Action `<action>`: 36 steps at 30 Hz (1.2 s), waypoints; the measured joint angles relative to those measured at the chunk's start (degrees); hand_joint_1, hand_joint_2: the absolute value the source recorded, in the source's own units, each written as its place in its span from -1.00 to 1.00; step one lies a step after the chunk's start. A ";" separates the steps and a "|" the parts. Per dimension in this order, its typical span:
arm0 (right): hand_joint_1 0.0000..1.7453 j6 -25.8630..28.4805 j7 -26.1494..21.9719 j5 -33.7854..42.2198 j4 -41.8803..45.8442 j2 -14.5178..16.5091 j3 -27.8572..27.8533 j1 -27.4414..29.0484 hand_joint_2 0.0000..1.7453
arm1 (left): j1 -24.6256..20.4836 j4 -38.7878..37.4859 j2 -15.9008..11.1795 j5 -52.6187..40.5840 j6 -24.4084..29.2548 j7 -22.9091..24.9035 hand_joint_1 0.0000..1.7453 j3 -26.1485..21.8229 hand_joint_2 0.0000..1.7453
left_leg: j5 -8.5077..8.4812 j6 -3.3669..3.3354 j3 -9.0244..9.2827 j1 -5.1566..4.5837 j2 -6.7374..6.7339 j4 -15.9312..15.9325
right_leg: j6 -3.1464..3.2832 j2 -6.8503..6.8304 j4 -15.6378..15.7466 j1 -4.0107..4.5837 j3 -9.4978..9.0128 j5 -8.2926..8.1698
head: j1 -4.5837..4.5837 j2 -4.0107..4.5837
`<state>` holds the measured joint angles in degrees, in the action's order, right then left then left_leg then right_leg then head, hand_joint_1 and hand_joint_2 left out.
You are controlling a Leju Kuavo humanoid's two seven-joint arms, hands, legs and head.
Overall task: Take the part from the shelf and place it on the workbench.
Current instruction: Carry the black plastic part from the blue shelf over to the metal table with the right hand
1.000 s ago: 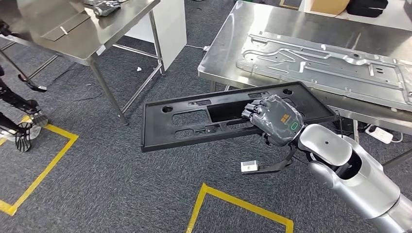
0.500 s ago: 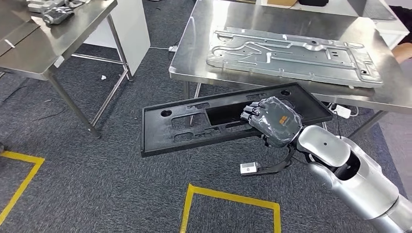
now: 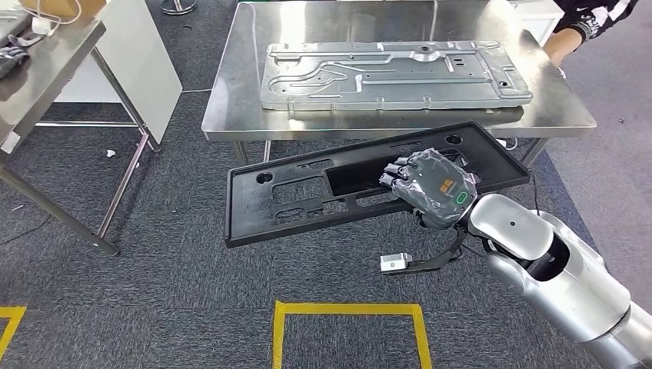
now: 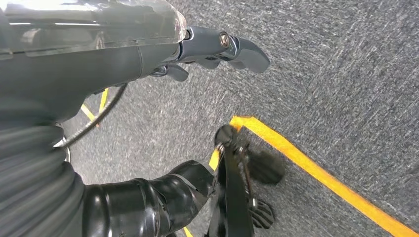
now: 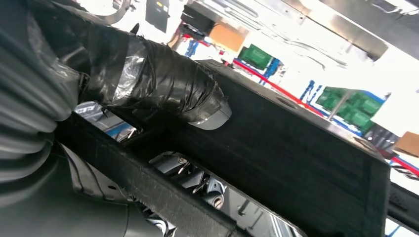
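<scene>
Where the right hand (image 3: 432, 188) grips, the black part (image 3: 307, 198) hides its fingertips.

1. Dark grey carpet (image 3: 177, 284) covers the floor, marked with yellow tape lines (image 3: 346, 309).
2. A stainless steel desk (image 3: 231, 100) stands ahead, carrying a large pressed metal panel (image 3: 392, 73).
3. A second steel desk (image 3: 46, 69) stands at the left, with a white cabinet (image 3: 142, 54) beside it.
4. A person's sleeve and hand (image 3: 573, 31) show at the far right corner.
</scene>
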<state>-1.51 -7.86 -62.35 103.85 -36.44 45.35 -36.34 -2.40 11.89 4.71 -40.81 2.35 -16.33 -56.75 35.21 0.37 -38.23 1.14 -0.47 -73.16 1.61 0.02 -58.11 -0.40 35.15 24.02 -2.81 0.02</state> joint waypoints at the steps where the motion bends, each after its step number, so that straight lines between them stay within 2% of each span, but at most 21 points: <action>1: 1.00 0.01 -0.02 -0.11 -0.02 0.07 0.23 -0.02 1.00 | 0.05 0.00 -0.02 0.00 0.01 0.00 -1.00 -0.05 1.00 | -0.31 -0.02 -1.26 -0.01 0.13 -1.50 | 0.04 0.47 -0.17 0.07 -0.04 0.16 | 0.01 0.00; 2: 1.00 0.01 -0.03 -0.17 -0.03 0.13 0.44 -0.02 1.00 | 0.08 0.00 -0.03 0.00 0.01 0.00 -1.00 -0.08 1.00 | -1.57 -0.09 -1.63 -0.02 0.16 -1.15 | 0.02 0.87 -0.38 0.12 -0.08 0.36 | 0.01 0.00; 4: 1.00 0.04 0.01 -0.24 -0.07 0.14 0.69 -0.09 1.00 | 0.12 0.00 -0.03 -0.01 0.01 -0.02 -1.00 -0.12 1.00 | -6.30 -0.46 0.43 -0.01 0.31 5.38 | -0.25 1.47 -1.03 0.14 -0.22 0.94 | 0.01 0.00; 5: 1.00 0.05 0.04 -0.27 -0.08 0.15 0.74 -0.14 1.00 | 0.13 0.00 -0.03 -0.01 0.01 -0.04 -1.00 -0.13 1.00 | -8.13 -0.63 1.59 -0.01 0.42 8.59 | -0.39 1.63 -1.32 0.14 -0.26 1.19 | 0.01 0.00; 6: 1.00 0.06 0.07 -0.28 -0.09 0.15 0.77 -0.19 1.00 | 0.14 0.00 -0.03 -0.02 0.01 -0.05 -1.00 -0.14 1.00 | -9.42 -0.78 2.51 -0.01 0.54 11.09 | -0.51 1.73 -1.54 0.14 -0.27 1.39 | 0.00 0.00; 7: 1.00 0.07 0.08 -0.29 -0.10 0.15 0.79 -0.22 1.00 | 0.14 0.00 -0.03 -0.02 0.01 -0.07 -1.00 -0.15 1.00 | -9.70 -0.86 2.79 -0.02 0.62 12.00 | -0.57 1.76 -1.64 0.14 -0.24 1.48 | -0.01 0.00; 10: 1.00 0.07 0.09 -0.35 -0.16 0.14 0.92 -0.49 1.00 | 0.08 0.00 -0.04 -0.07 0.03 -0.10 -1.00 -0.20 1.00 | -9.26 -0.96 3.09 -0.13 0.79 12.53 | -0.88 1.94 -2.02 0.32 0.05 1.64 | -0.02 0.00; 14: 1.00 0.07 0.09 -0.43 -0.52 0.13 1.62 -1.57 1.00 | 0.04 0.00 -0.01 -0.28 0.11 -0.15 -1.00 -0.73 1.00 | -9.28 -0.98 3.36 -0.37 0.95 13.29 | -0.31 1.98 -1.89 0.44 0.08 1.67 | -0.04 0.00; 18: 1.00 0.07 0.09 -0.43 -0.75 0.15 2.05 -1.97 1.00 | -0.01 0.00 -0.01 -0.39 0.24 -0.15 -1.00 -1.01 1.00 | -9.23 -1.17 3.39 -0.41 1.08 13.28 | -0.42 1.89 -1.58 0.43 -0.17 1.61 | -0.04 0.00; 20: 1.00 0.07 0.09 -0.43 -0.87 0.15 2.20 -2.09 1.00 | -0.03 0.00 -0.01 -0.45 0.34 -0.15 -1.00 -1.11 1.00 | -9.17 -1.31 3.39 -0.45 1.07 13.27 | -0.57 1.89 -1.51 0.41 -0.19 1.58 | -0.04 0.00; 25: 1.00 0.07 0.14 -0.51 -0.93 0.15 2.23 -2.23 1.00 | -0.05 0.00 0.04 -0.46 0.57 -0.15 -1.00 -1.31 1.00 | -9.13 -1.39 3.39 -0.50 1.07 13.26 | -1.47 1.89 -1.41 0.30 -0.20 1.61 | -0.04 0.00; 36: 1.00 0.08 0.68 1.15 -1.26 0.39 2.23 -1.94 1.00 | -0.08 0.00 0.05 -0.60 0.34 -0.33 -1.00 -1.99 1.00 | -9.08 -1.47 3.48 -0.65 1.06 13.27 | -1.83 1.89 -1.37 0.09 -0.18 1.60 | -0.03 0.00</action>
<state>-1.43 -7.17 -61.20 102.59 -36.04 47.58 -38.27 -2.48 11.89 4.76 -41.40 2.69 -16.66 -58.74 26.13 -1.10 -34.75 0.49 0.59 -59.89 -0.22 1.91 -59.48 -0.30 34.97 25.62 -2.84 0.02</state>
